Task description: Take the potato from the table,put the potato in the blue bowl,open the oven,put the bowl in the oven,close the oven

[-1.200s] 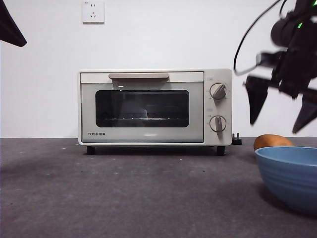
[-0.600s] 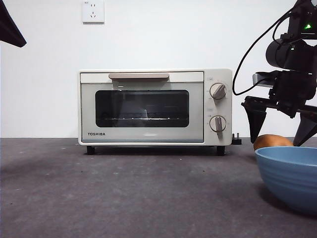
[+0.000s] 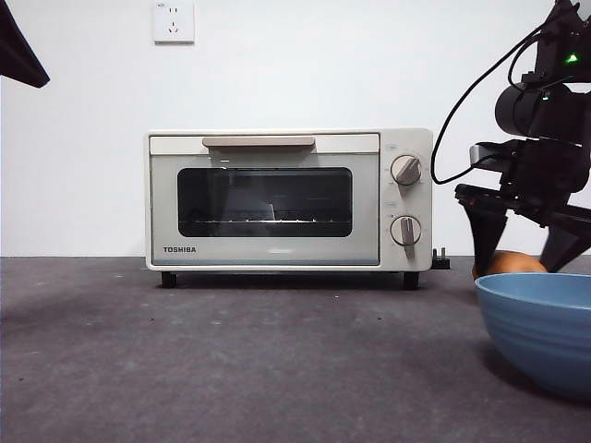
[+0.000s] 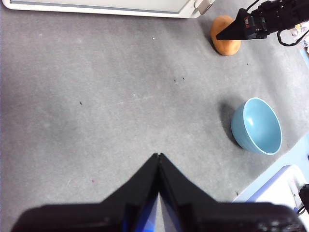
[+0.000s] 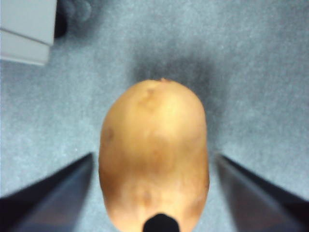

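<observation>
Around the potato (image 5: 154, 154), my right end effector (image 5: 153, 166) stands spread wide, one jaw on each side with bench showing in the gaps, so nothing is gripped. From the front I see that right end effector (image 3: 524, 235) low at the right edge, its tips down at the potato (image 3: 513, 263), which lies on the bench (image 3: 240, 360) just behind the blue bowl (image 3: 540, 328) and near the oven's right foot. My left end effector (image 4: 159, 159) hangs high over bare bench with its jaws pressed together, holding nothing, waiting. The oven (image 3: 289, 198) sits at the back, door closed.

I judge this is the first step, the pickup. The next move calls for settling a touch lower if needed, then closing evenly on the potato's flanks. Its skin looks smooth and rounded, so an off-centre pinch could squirt it away. After that, a short lift and carry to the bowl beside it.
</observation>
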Controlling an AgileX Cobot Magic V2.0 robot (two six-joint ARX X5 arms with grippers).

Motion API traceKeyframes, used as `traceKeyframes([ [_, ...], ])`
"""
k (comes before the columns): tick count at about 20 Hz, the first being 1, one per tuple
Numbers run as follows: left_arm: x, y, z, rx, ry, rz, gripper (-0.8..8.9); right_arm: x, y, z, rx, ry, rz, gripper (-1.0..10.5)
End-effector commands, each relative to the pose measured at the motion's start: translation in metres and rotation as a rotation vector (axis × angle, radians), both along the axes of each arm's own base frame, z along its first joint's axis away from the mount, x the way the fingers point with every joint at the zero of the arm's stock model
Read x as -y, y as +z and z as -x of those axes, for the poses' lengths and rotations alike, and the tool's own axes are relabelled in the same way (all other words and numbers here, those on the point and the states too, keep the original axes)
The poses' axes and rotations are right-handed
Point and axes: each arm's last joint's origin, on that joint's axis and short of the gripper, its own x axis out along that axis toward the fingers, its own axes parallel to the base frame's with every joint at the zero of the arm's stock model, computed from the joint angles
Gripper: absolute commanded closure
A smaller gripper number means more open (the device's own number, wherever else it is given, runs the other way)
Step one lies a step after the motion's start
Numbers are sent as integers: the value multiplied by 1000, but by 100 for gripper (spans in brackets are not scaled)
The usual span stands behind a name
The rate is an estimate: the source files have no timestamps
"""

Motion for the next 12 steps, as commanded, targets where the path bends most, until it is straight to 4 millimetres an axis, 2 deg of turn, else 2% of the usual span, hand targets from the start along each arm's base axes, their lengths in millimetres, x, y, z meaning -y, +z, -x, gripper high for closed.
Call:
traceKeyframes([
  [1,0,0,-1,8,-12,-4,818,-1,-3,-2,-12,5,-1,947],
  [4,0,0,0,8,-12,-5,819,1,11,2,-87,1,10,947],
  [6,0,0,-1,9,-12,-5,819,1,29,5,-140,4,12,947],
  [9,0,0,-1,9,-12,-4,819,1,68,11,-187,8,14,947],
  [12,0,0,-1,9,-13,-5,818,1,101,27,-181,9,12,947],
])
